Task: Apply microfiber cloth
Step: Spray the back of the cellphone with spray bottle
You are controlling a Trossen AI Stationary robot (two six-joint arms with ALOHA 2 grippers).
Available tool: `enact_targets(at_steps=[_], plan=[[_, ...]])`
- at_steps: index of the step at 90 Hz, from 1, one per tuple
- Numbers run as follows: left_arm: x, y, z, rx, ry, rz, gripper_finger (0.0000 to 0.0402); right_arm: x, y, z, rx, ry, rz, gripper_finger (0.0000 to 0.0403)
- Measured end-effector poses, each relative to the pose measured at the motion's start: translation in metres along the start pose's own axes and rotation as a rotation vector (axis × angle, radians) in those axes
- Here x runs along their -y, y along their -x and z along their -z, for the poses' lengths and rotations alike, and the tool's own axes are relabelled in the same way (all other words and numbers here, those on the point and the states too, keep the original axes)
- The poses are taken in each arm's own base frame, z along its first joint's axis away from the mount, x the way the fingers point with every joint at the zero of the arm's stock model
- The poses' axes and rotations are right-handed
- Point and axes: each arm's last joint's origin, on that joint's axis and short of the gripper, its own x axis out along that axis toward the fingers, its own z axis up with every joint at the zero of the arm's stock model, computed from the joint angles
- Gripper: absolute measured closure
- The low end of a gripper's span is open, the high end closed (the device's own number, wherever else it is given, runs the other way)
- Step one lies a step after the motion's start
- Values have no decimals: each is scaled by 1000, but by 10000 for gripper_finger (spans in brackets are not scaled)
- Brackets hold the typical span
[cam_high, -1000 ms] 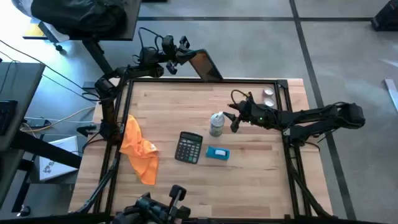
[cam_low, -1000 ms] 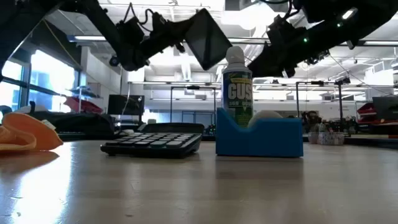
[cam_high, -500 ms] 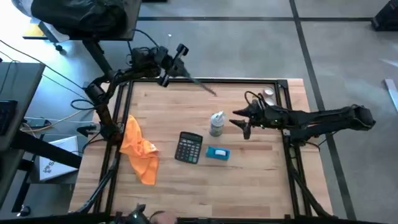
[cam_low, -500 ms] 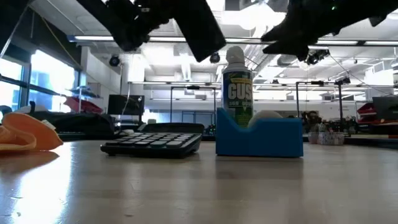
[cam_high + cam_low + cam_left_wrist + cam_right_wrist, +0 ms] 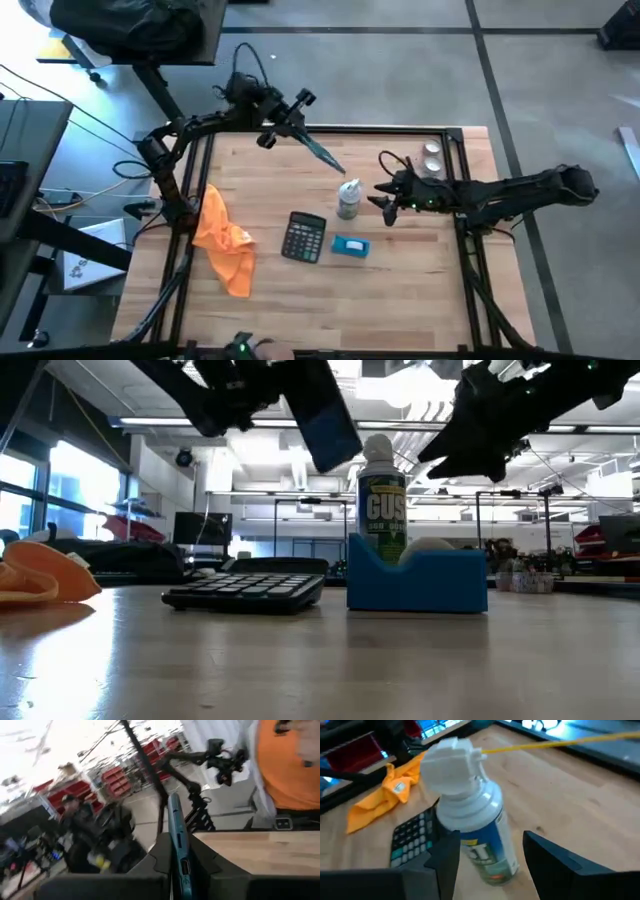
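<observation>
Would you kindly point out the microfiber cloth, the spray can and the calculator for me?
microfiber cloth (image 5: pixel 222 240): high view, middle of the folds.
spray can (image 5: pixel 382 508): low view, green label.
calculator (image 5: pixel 303 238): high view, keypad centre.

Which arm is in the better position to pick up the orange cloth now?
Probably neither is free. The left end effector is nearer the microfiber cloth but holds the teal slab; the open right end effector is by the spray can.
</observation>
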Motion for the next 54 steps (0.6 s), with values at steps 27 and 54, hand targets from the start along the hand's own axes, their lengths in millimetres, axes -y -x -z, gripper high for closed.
enact_targets(at_steps=[27, 54], plan=[[-9, 32, 12, -81, -206, -279, 398, -17, 14, -36, -19, -27, -74, 218], [-13, 19, 13, -180, -597, -420, 399, -34, 52, -99, 57, -59, 23, 217]])
